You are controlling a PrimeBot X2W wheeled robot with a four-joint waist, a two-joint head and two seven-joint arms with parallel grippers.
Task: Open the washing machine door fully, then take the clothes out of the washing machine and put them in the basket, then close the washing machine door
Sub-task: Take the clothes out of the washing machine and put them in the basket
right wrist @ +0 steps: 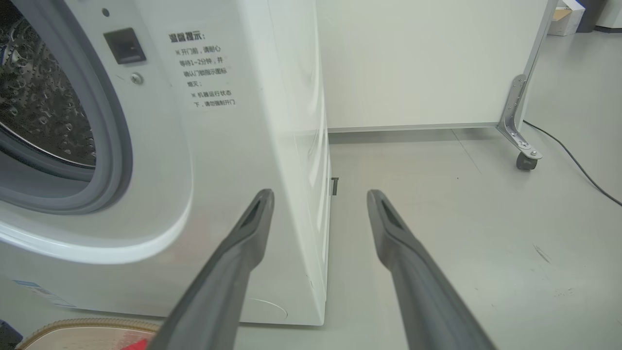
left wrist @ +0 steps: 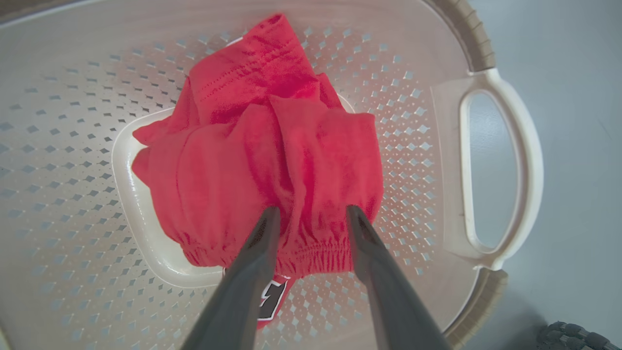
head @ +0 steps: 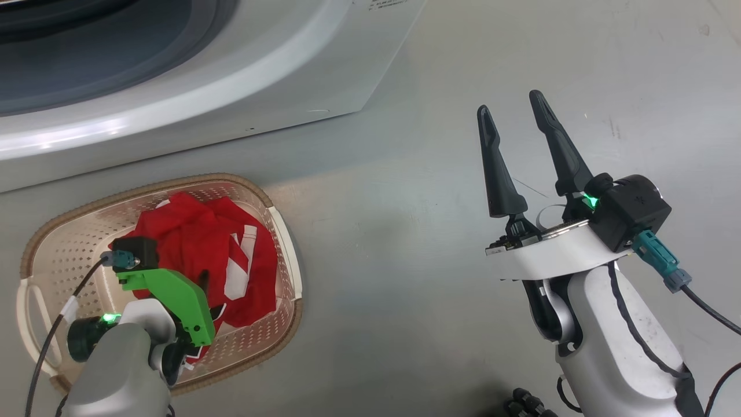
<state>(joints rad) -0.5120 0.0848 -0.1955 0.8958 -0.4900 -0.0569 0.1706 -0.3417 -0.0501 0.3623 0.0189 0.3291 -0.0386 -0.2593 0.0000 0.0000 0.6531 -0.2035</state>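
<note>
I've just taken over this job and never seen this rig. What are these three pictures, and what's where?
It is a two-armed wheeled robot. The head view looks down at the floor: the washing machine at the top, the basket at lower left with the red clothes in it. The left gripper is down in the basket. Its wrist view shows the fingers parted, straddling an elastic hem of the clothes that lie on the basket floor; whether they pinch it I cannot tell. The right gripper is open and holds nothing. Its wrist view looks past the machine's front corner, with the steel drum at the left.
</note>
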